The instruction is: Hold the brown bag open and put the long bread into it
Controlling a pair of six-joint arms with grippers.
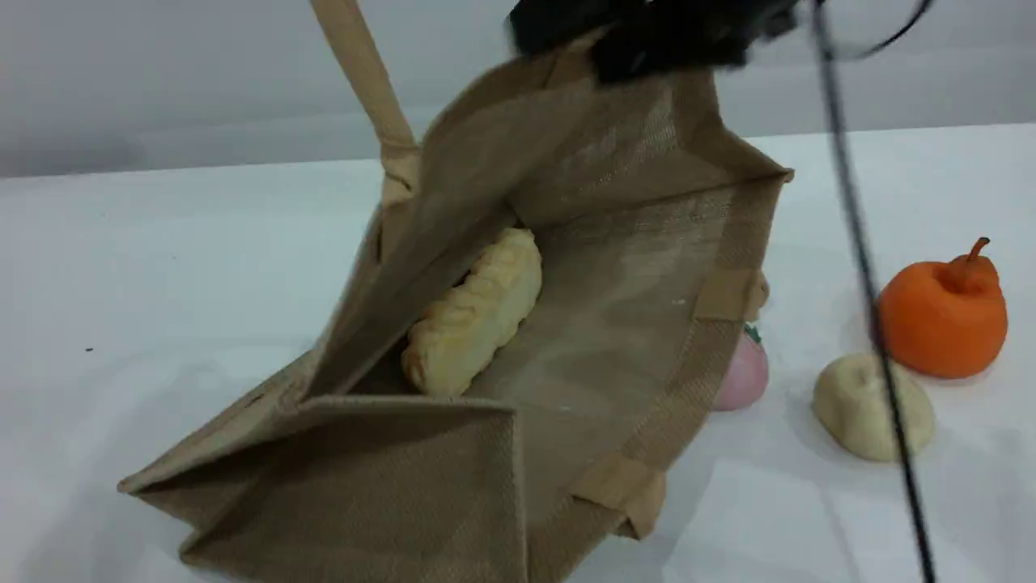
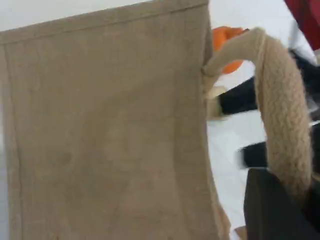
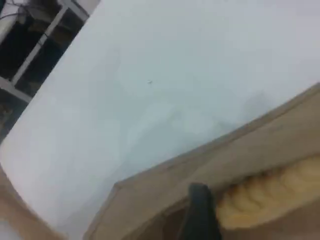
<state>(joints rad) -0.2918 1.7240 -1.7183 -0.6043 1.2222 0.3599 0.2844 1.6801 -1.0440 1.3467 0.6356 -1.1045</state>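
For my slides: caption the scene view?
Long bread lying inside the brown bag, held open on the table.

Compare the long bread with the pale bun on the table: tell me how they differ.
The long bread is elongated, with crosswise ridges; the pale bun is a smooth, rounded lump. The long bread is golden yellow, the pale bun a dull cream. The long bread lies inside the brown bag; the pale bun sits outside it on the table, beside the orange fruit. Neither is touched by a gripper.
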